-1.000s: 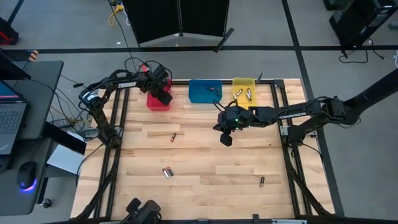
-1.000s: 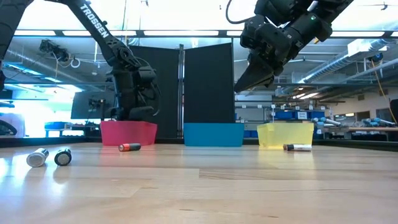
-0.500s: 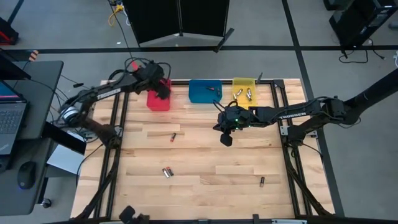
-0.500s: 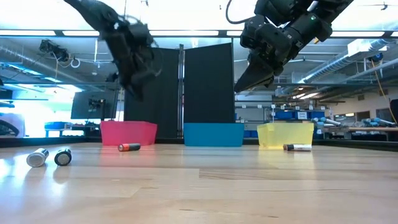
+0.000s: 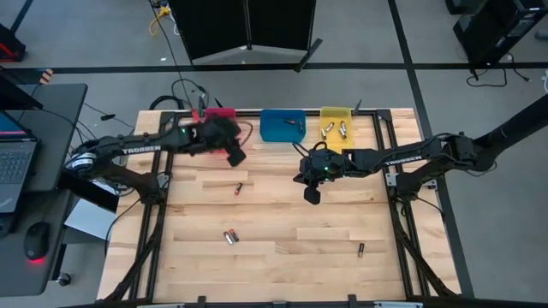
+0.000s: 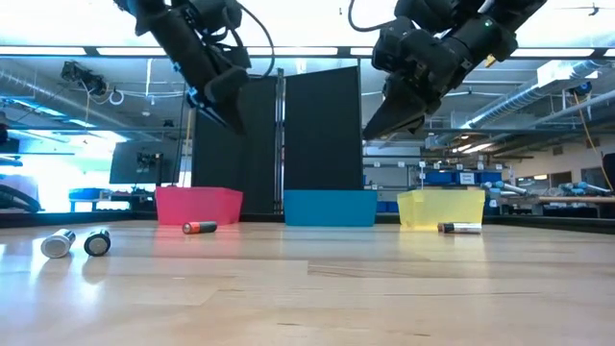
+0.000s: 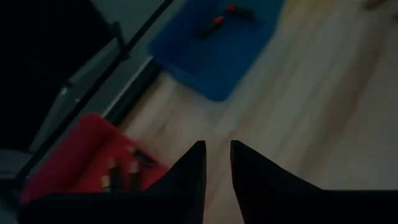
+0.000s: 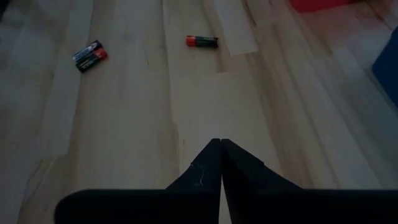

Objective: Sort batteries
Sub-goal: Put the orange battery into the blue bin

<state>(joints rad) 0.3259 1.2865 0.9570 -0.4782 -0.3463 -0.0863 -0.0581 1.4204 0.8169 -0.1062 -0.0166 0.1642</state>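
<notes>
My left tool [image 5: 235, 155] hangs above the tabletop [image 5: 282, 231] just in front of the red bin [image 5: 219, 114], fingers a narrow slit apart, holding nothing. Below and ahead of it lies one battery [image 5: 239, 188]; a pair of batteries [image 5: 229, 236] sits farther out. Over to my right tool [image 5: 312, 193], hovering mid-table (fingers pressed together, empty), with the blue bin [image 5: 282, 126] and yellow bin [image 5: 336, 120] behind it, both holding cells. One last battery [image 5: 360, 250] lies beyond, near the front edge.
</notes>
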